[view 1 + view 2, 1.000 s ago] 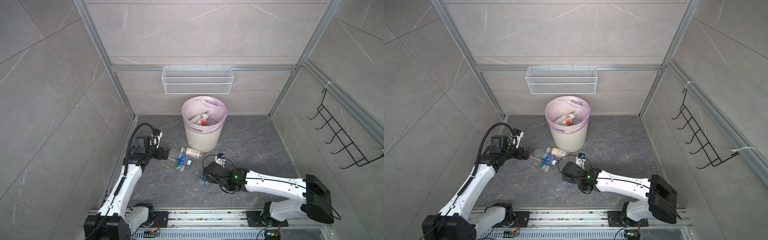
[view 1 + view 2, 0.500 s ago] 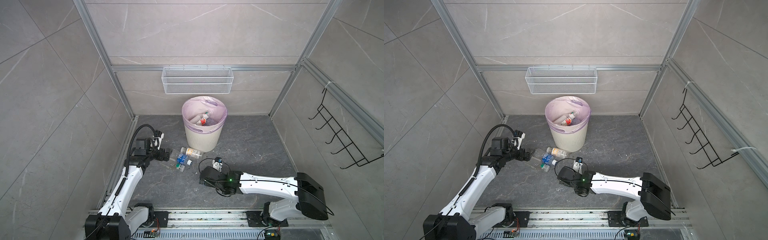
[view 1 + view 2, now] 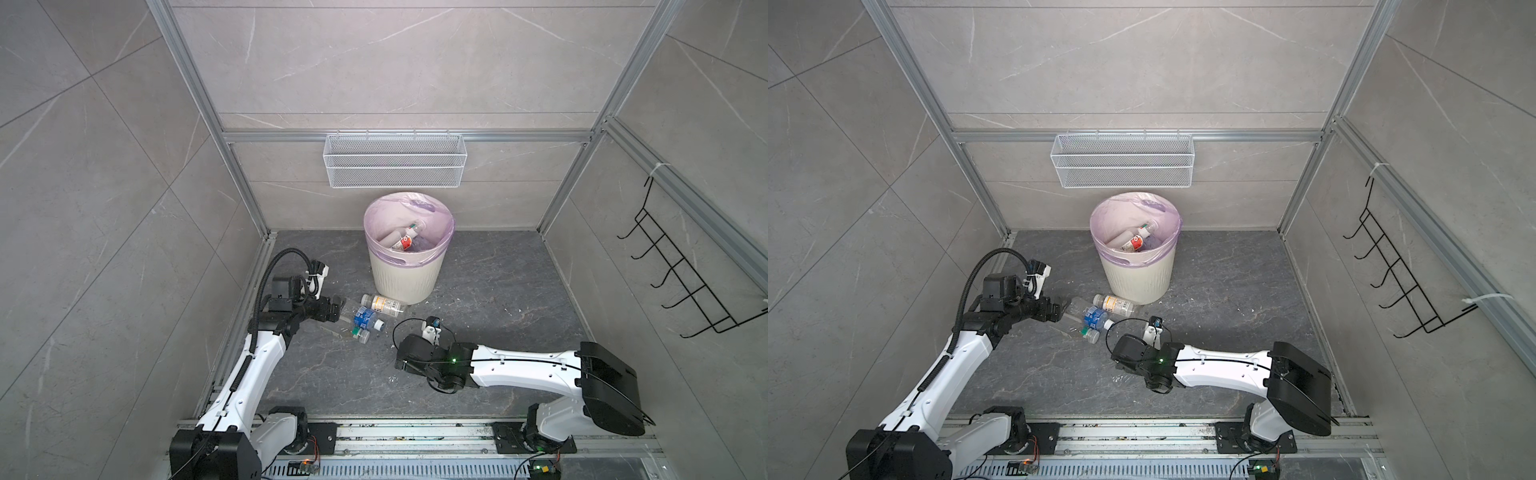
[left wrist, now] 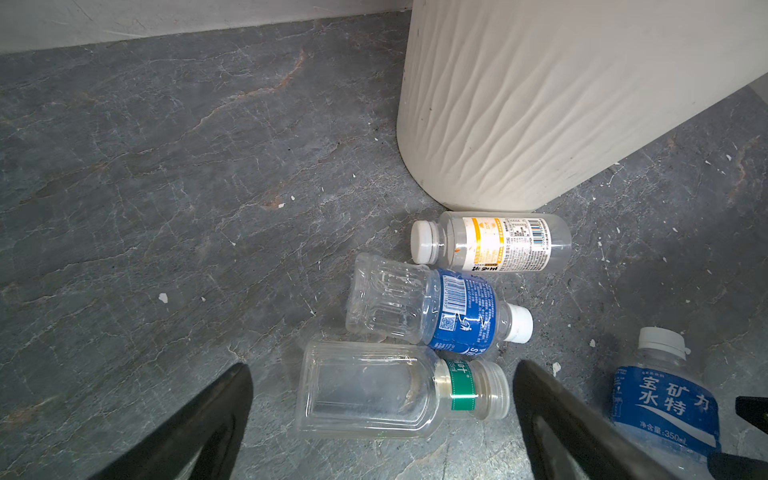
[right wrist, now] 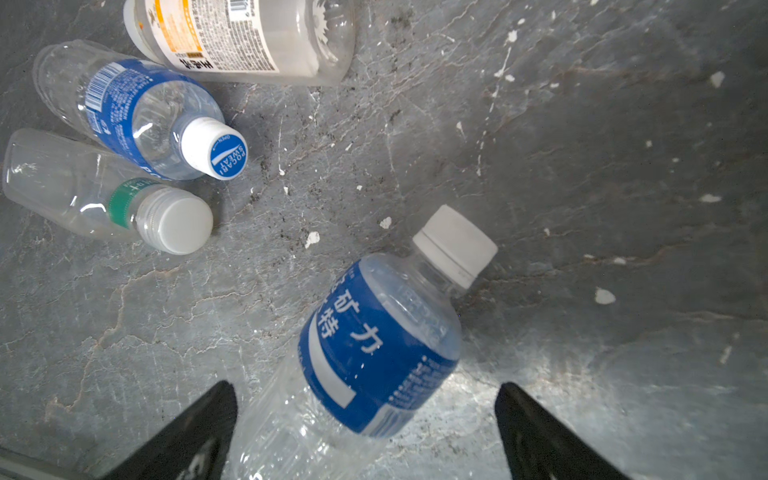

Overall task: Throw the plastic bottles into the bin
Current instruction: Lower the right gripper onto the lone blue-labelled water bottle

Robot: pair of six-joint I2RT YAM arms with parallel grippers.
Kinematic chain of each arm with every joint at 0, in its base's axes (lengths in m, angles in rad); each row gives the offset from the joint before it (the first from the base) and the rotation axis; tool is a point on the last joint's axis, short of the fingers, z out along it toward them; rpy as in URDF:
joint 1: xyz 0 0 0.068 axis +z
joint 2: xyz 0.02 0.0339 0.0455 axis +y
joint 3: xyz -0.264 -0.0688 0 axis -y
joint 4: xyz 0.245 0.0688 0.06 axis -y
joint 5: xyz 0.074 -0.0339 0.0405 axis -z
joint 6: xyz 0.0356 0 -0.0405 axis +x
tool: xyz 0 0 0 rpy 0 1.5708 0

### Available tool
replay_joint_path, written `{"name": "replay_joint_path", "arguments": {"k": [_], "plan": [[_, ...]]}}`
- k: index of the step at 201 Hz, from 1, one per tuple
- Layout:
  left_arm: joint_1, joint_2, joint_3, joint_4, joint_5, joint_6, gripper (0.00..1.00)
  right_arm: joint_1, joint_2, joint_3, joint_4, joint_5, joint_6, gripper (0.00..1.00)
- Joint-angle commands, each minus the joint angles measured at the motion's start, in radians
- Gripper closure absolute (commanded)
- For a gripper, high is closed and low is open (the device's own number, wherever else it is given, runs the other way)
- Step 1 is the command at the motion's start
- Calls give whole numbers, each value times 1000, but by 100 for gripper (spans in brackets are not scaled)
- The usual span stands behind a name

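handling: clear plastic bottles [image 3: 365, 318] are looking empty, light, thin-walled, slippery (apt to roll); gripping mid-body is seeming safest.
left gripper [image 4: 380, 370]: fingers are standing wide, green-banded clear bottle [image 4: 374, 390] lying just ahead.
right gripper [image 5: 365, 386]: fingers are gaping around the blue-labelled white-capped bottle [image 5: 374, 345], not clamping.
count: four are lying on the dark floor [image 3: 478, 291] by the round cream ribbed bin [image 3: 405, 278]; at least two inside.

The right tool [image 5: 365, 388] has moved leftward over the blue-labelled bottle [image 5: 378, 345].

Cream ribbed bin [image 3: 405, 278] with lilac liner; blue-labelled clear bottle [image 5: 374, 345].
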Motion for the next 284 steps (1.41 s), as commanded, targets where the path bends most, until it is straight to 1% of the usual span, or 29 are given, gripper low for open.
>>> {"name": "replay_joint_path", "arguments": {"k": [1, 45, 165, 284], "plan": [[2, 3, 11, 14, 26, -13, 0, 6, 32, 46, 2, -5, 20, 1], [2, -6, 8, 9, 25, -13, 0, 8, 65, 49, 23, -39, 32, 1], [2, -3, 7, 4, 45, -13, 0, 14, 125, 60, 44, -62, 49, 1], [2, 7, 5, 0, 62, -16, 0, 17, 169, 65, 58, -59, 73, 0]]}}
